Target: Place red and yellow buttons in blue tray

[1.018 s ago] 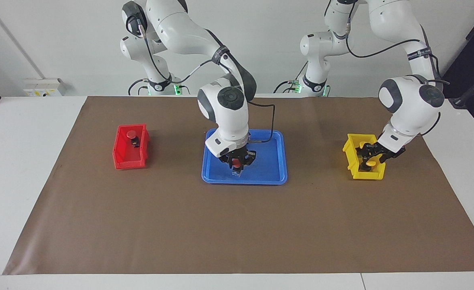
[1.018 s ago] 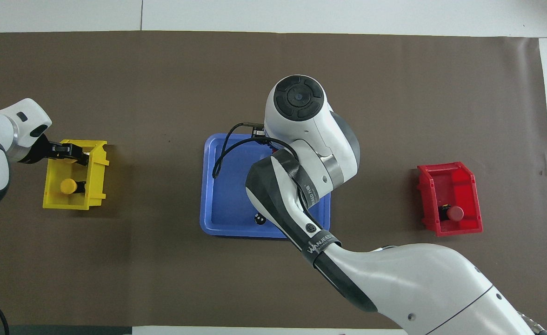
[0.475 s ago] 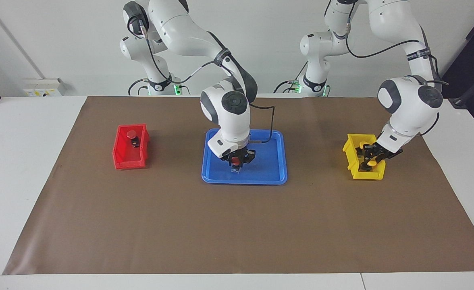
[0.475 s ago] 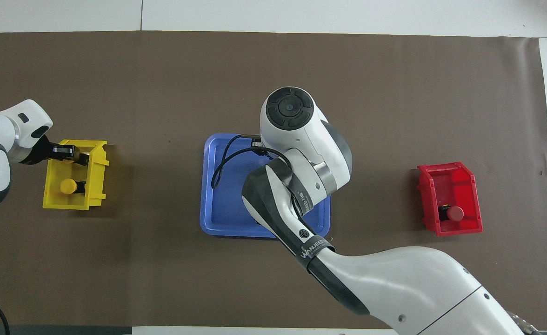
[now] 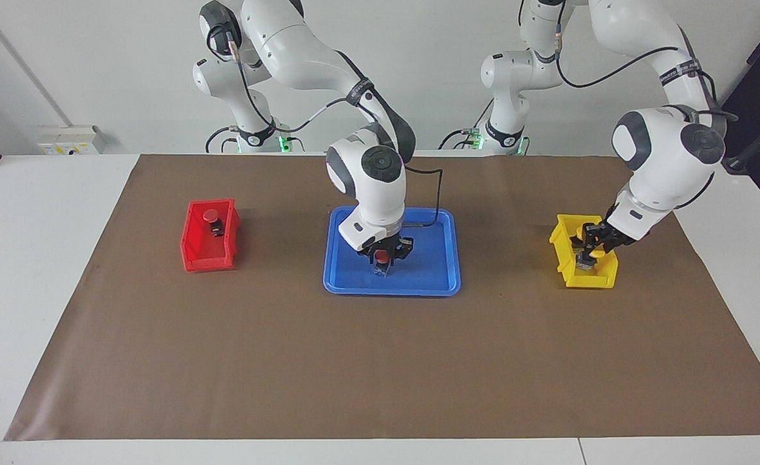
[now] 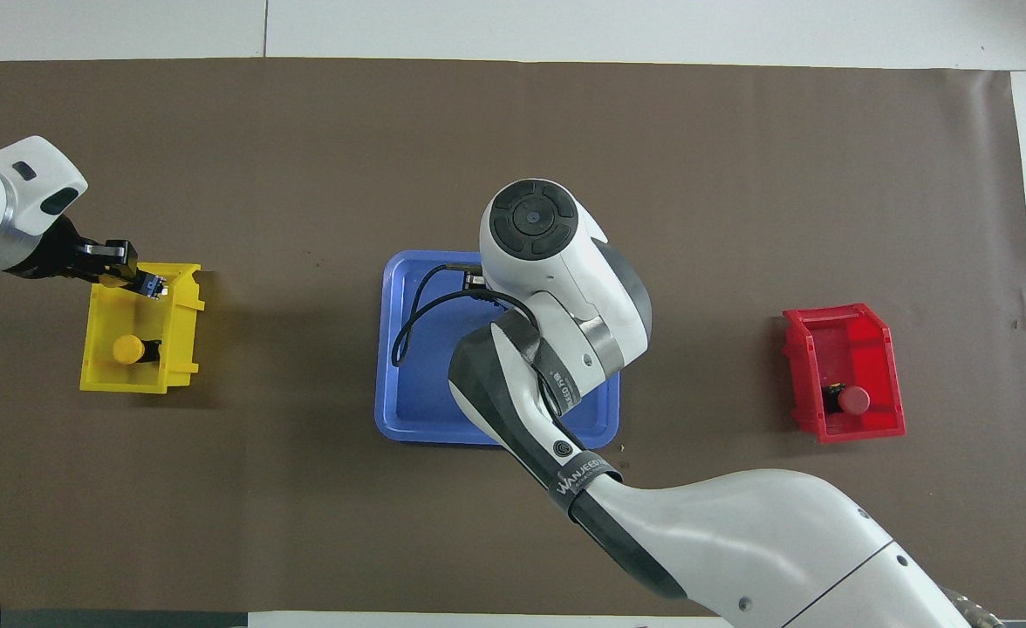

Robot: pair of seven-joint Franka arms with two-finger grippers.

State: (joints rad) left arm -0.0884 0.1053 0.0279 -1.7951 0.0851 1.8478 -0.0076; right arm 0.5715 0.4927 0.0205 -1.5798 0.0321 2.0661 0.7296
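The blue tray (image 5: 433,271) lies mid-table and also shows in the overhead view (image 6: 417,388). My right gripper (image 5: 383,257) is low over the tray, letting go of a red button (image 5: 380,259); the arm hides it in the overhead view. My left gripper (image 5: 591,250) is over the yellow bin (image 5: 603,276), shut on a yellow button (image 5: 598,254) held at rim height. In the overhead view the left gripper (image 6: 140,281) is over the bin's end farther from the robots. A second yellow button (image 6: 128,349) lies in the yellow bin (image 6: 180,327). A second red button (image 5: 211,216) lies in the red bin (image 5: 207,258).
The red bin (image 6: 827,336), with its red button (image 6: 853,399), stands toward the right arm's end of the table. The yellow bin stands toward the left arm's end. A brown mat (image 5: 380,361) covers the table. A black cable (image 6: 408,318) hangs over the tray.
My left gripper has risen out of the yellow bin with the yellow button. My right gripper has shifted slightly over the tray, now letting go of the red button.
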